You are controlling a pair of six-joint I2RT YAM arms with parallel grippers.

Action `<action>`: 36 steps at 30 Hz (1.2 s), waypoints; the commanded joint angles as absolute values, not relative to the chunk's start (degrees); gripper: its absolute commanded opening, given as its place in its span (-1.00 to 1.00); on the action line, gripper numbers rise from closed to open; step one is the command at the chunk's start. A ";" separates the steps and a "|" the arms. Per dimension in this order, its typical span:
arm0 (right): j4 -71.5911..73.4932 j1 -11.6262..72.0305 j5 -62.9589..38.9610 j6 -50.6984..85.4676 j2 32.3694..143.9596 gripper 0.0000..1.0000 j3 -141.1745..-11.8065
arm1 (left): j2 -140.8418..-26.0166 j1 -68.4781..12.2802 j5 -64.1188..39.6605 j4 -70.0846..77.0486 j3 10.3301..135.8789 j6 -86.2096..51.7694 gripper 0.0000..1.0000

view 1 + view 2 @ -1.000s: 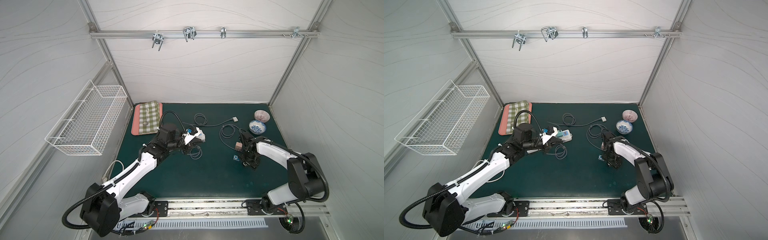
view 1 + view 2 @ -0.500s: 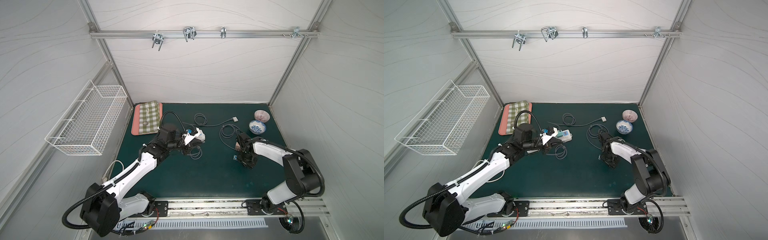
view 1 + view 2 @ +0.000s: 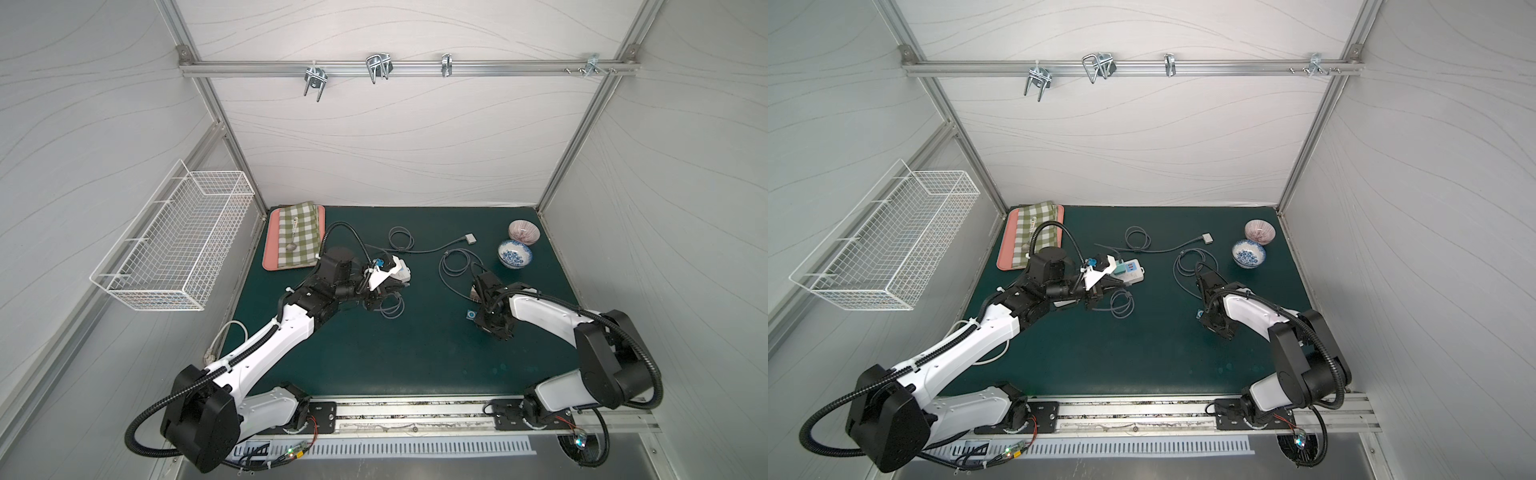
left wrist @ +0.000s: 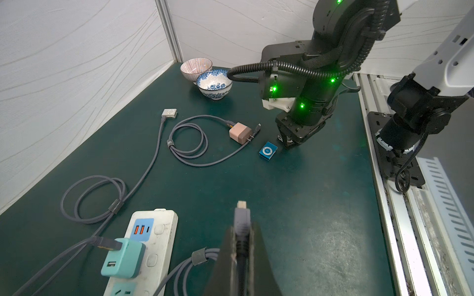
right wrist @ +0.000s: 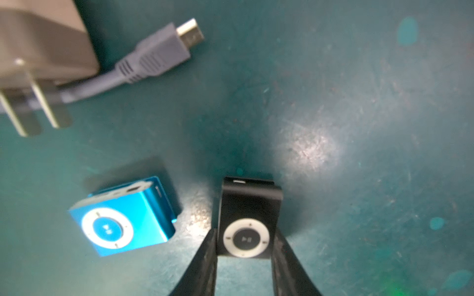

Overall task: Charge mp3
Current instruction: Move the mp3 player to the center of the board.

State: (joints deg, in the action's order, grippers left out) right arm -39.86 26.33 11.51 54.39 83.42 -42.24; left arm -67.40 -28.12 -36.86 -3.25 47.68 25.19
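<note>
Nearest the robot's base, the right gripper (image 5: 245, 238) has drawn its jaws in over the last second. They now press on both side edges of the black mp3 player (image 5: 250, 205), low over the counter (image 5: 359, 128). The jaws stand only partly apart, as wide as the player's body. I cannot tell whether the player is already lifted. Its port edge points away from the wrist and is clear of the fingers, so the player looks ready to be picked up and presented for plugging in.

Just beside it, untouched, lies the blue mp3 player (image 5: 123, 220). Past that are a loose plug (image 5: 164, 51) and the pink charger (image 4: 239, 132).

Further out, the left gripper (image 4: 241, 230) is fully closed on the cable plug (image 4: 242, 217), whose metal tip sticks out ahead of the jaws and points towards the right arm. Its cable runs back beside the power strip (image 4: 159, 230), where a teal adapter (image 4: 123, 258) is plugged in.

Farthest off, a silver mp3 player (image 4: 169, 112) already has a cable attached.
</note>
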 commanded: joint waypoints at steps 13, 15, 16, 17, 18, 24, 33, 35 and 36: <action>-40.30 29.02 6.76 43.68 81.39 -0.51 -39.81 | -67.55 -27.84 -36.53 -2.10 50.16 26.54 -1.00; -38.56 31.53 4.64 41.31 81.12 -0.55 -39.73 | -67.20 -27.80 -35.81 -2.41 49.98 26.63 -1.00; -37.75 32.69 3.65 40.12 81.12 -0.55 -39.77 | -67.02 -27.81 -35.48 -2.46 49.85 26.63 -1.00; -37.40 33.98 2.95 39.23 81.44 -0.55 -40.11 | -66.84 -27.80 -35.09 -2.19 49.54 26.58 -1.00; -37.04 35.15 1.97 38.07 81.98 -0.54 -40.58 | -66.80 -27.58 -34.91 -1.77 49.16 26.22 -1.00; -35.89 41.89 2.52 31.36 86.68 -0.51 -43.71 | -67.24 -26.57 -35.16 -1.52 49.21 25.33 -1.00; -35.86 44.29 4.75 24.92 94.58 -0.43 -47.81 | -66.89 -25.84 -35.17 -2.32 49.79 25.58 -1.00; -35.41 44.72 5.46 24.57 94.95 -0.36 -47.36 | -66.71 -25.82 -35.11 -2.69 49.83 25.66 -1.00; -35.34 45.14 6.15 24.53 94.89 -0.32 -47.00 | -66.60 -25.84 -34.91 -2.81 49.86 25.77 -1.00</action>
State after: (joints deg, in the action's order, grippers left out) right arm -38.76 43.79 6.48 27.00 91.09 -49.41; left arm -67.42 -26.17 -35.07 -3.33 47.68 24.93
